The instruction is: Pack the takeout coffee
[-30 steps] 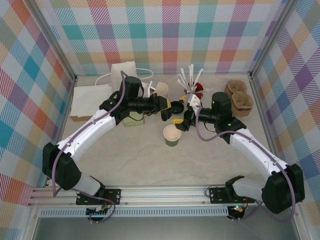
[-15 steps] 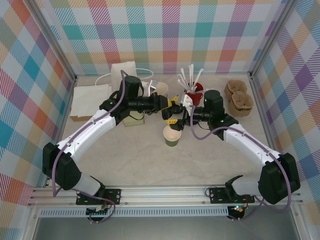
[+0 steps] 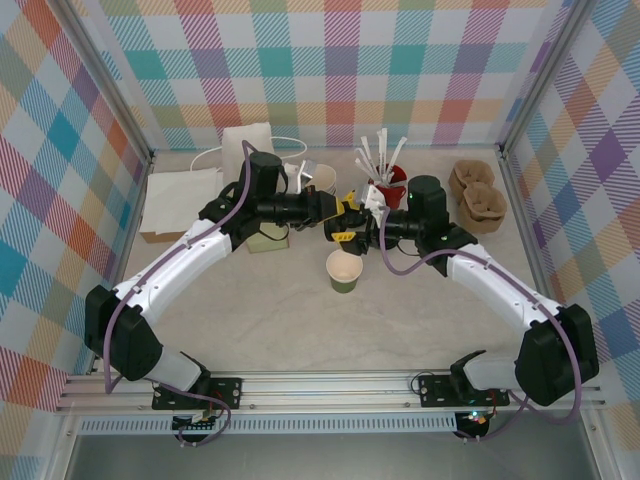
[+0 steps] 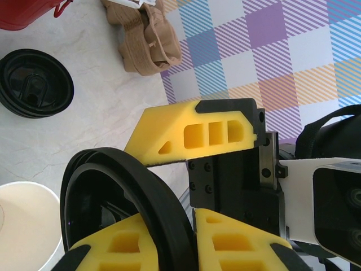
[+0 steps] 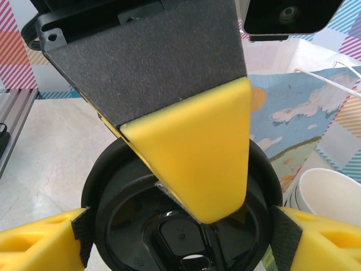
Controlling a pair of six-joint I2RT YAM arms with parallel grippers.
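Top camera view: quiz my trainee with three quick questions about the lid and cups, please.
1. True or false: the green cup is covered.
2. The left gripper pinches: A a lid, B a spoon, C a fork.
3. Fill in: the red cup holds white ___.
Key: 1 false; 2 A; 3 sticks.

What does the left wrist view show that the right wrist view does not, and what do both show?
Only the left wrist view: a second lid on the table, the red cup, a pulp tray and the open cup. Only the right wrist view: a printed bag and a white cup. Both: the black lid, its rim pinched by the left gripper, with the right gripper astride it.
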